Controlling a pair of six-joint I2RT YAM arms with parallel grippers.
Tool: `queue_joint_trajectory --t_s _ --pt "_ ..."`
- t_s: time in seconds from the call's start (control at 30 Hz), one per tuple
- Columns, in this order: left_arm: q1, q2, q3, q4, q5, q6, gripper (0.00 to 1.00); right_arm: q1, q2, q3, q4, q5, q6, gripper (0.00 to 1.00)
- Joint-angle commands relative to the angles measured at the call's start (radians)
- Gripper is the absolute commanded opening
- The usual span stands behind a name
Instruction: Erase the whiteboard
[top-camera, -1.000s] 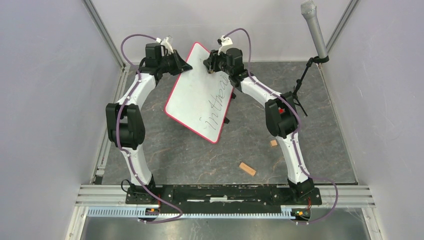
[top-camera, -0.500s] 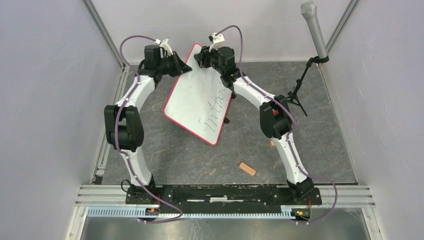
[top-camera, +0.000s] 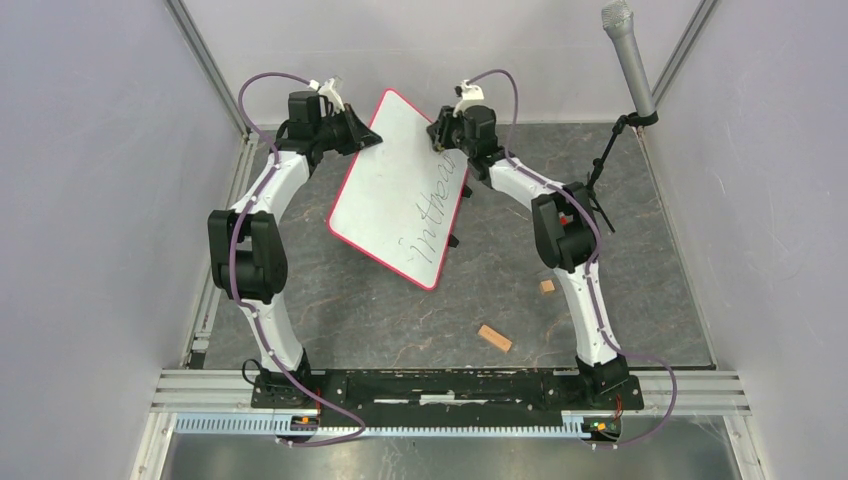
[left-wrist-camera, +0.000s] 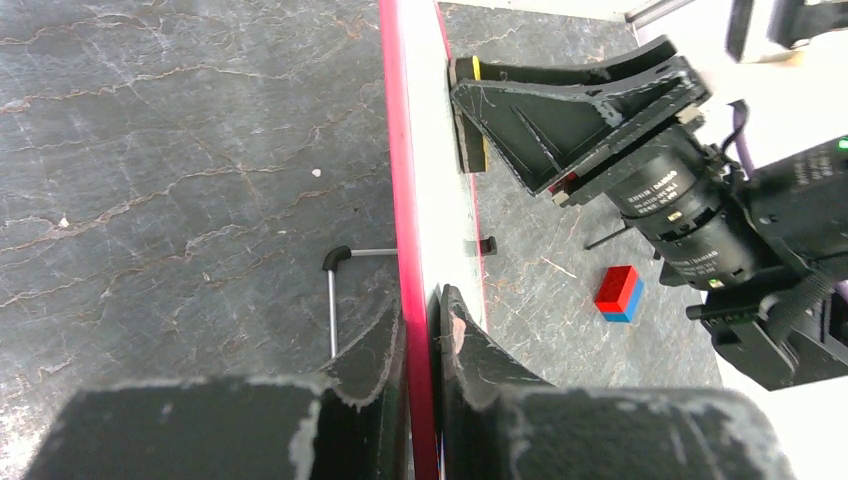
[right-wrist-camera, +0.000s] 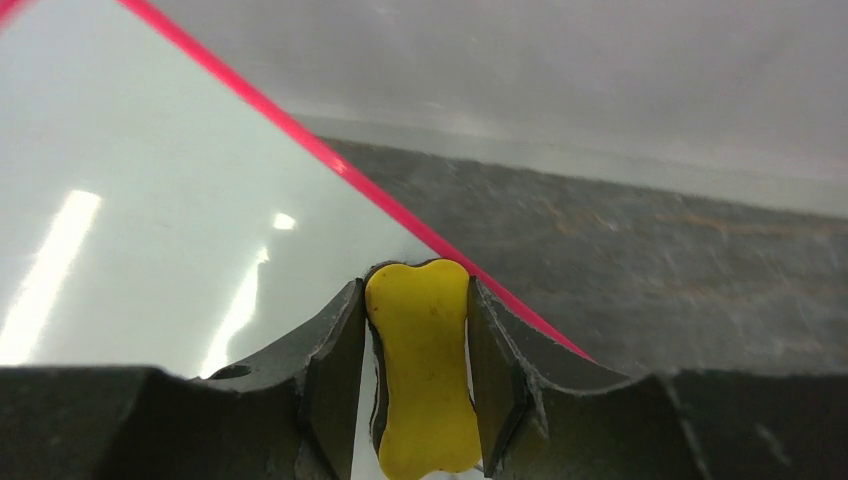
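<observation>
While the left gripper (left-wrist-camera: 420, 310) is viewed from its own wrist camera, its two fingers are closed narrowly on the red rim of the whiteboard (top-camera: 395, 190), one finger on each face, with the board edge-on between them. From above, the whiteboard is held at a tilt over the middle of the table (top-camera: 380, 320), its far end between the two arms. Whether its near corner touches the table cannot be told. Black handwriting (top-camera: 432, 215) runs along the board's right edge; the rest of the visible face is white. The right gripper (right-wrist-camera: 415, 290) is clamped on a yellow eraser (right-wrist-camera: 420, 380), fingers tight against both its sides, at the board's far right edge, just beside the rim. A wooden block (top-camera: 494, 338) and a smaller block (top-camera: 547, 286) lie on the table near the right arm, apart from the board. A microphone (top-camera: 628, 55) on a stand occupies the far right corner.
</observation>
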Motion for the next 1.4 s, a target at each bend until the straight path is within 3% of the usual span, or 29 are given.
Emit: queue_joint_trajectory --t_s 0.0,0.13,0.47,0.53,0.63,0.73,0.9,1.1,1.37 --pt "-0.01 -0.028 0.011 0.035 -0.018 0.12 0.02 -0.007 -0.015 -0.143 -0.111 -0.064 0.075 0.43" --pt "-0.01 -0.025 0.012 0.033 -0.021 0.116 0.02 -0.013 -0.048 -0.264 -0.064 -0.049 0.135 0.43" --pt "-0.01 -0.019 0.03 0.006 -0.024 0.088 0.05 0.008 -0.093 -0.343 -0.005 -0.1 0.187 0.45" --pt "-0.01 -0.023 0.038 -0.012 -0.033 0.075 0.18 0.007 -0.123 -0.352 -0.001 -0.1 0.169 0.47" --pt "-0.01 -0.039 0.04 -0.034 -0.068 0.057 0.48 0.001 -0.18 -0.385 0.012 -0.089 0.132 0.54" --pt "-0.008 -0.05 0.062 -0.08 -0.1 0.049 0.63 0.0 -0.218 -0.395 0.001 -0.081 0.078 0.66" --pt "-0.007 -0.087 0.084 -0.166 -0.209 0.071 0.75 -0.018 -0.257 -0.42 0.004 -0.088 0.023 0.85" --pt "-0.007 -0.147 0.051 -0.198 -0.266 0.045 0.97 -0.039 -0.265 -0.414 0.007 -0.141 -0.012 0.95" --pt "-0.007 -0.212 -0.032 -0.308 -0.258 0.091 1.0 -0.07 -0.298 -0.425 -0.002 -0.174 -0.03 0.98"
